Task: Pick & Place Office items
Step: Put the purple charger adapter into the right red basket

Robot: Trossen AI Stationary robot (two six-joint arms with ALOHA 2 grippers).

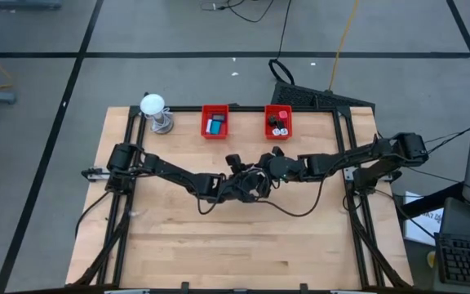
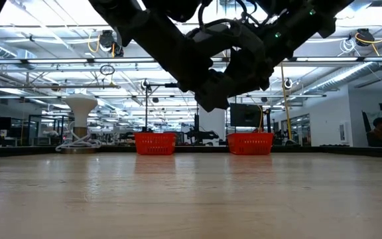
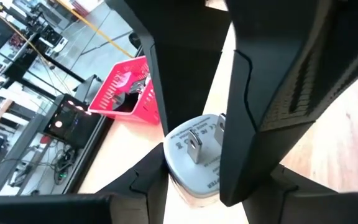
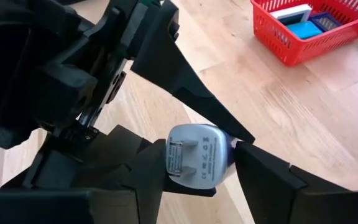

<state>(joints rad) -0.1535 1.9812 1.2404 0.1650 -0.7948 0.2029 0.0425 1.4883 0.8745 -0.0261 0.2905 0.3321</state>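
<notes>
Overhead, one white plug adapter, two grippers

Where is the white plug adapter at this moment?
The white plug adapter is held above the table's middle, between the left gripper and the right gripper, which meet there, in front of the two red bins.

Two dark arms reach down from above and meet over the middle of the wooden worktop, clear of its surface. Far across it stand two red bins, one left of centre, the other right of centre. A white ball on a stand sits farther left.
</notes>
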